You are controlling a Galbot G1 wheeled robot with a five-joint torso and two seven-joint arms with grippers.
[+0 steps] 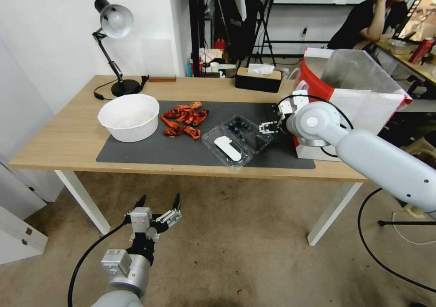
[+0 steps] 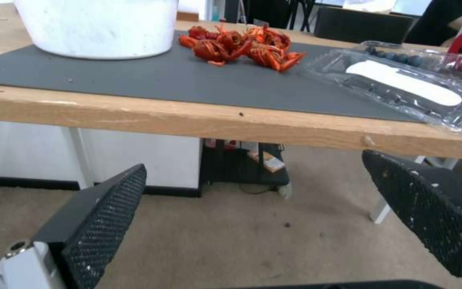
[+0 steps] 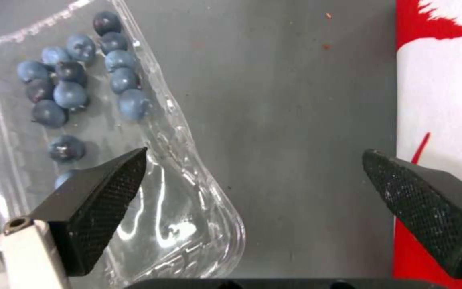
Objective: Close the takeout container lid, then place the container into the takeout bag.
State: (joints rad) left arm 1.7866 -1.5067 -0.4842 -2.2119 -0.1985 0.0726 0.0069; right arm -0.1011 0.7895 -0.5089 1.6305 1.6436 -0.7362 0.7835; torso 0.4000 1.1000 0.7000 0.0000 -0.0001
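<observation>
The takeout container [image 1: 238,139] lies open on the grey mat, its berry tray [image 1: 244,127] toward the far side. Blueberries [image 3: 73,80] show in the tray. The lid [image 1: 225,148] with its white oblong sticker [image 2: 404,82] lies flat toward the table's front edge. My right gripper [image 1: 268,126] is open at the tray's right edge, between the tray and the takeout bag [image 1: 359,100]. In the right wrist view the right gripper [image 3: 255,180] has one finger [image 3: 100,204] over the tray's corner. My left gripper [image 1: 156,207] is held open in front of the table's front edge, apart from everything.
A white bowl [image 1: 129,116] and a pile of red crayfish shells [image 1: 185,118] sit on the mat [image 1: 150,150] left of the container. A black tissue box [image 1: 259,79] and a desk lamp [image 1: 113,48] stand at the back. The table's front edge [image 2: 231,124] is ahead of my left gripper [image 2: 255,192].
</observation>
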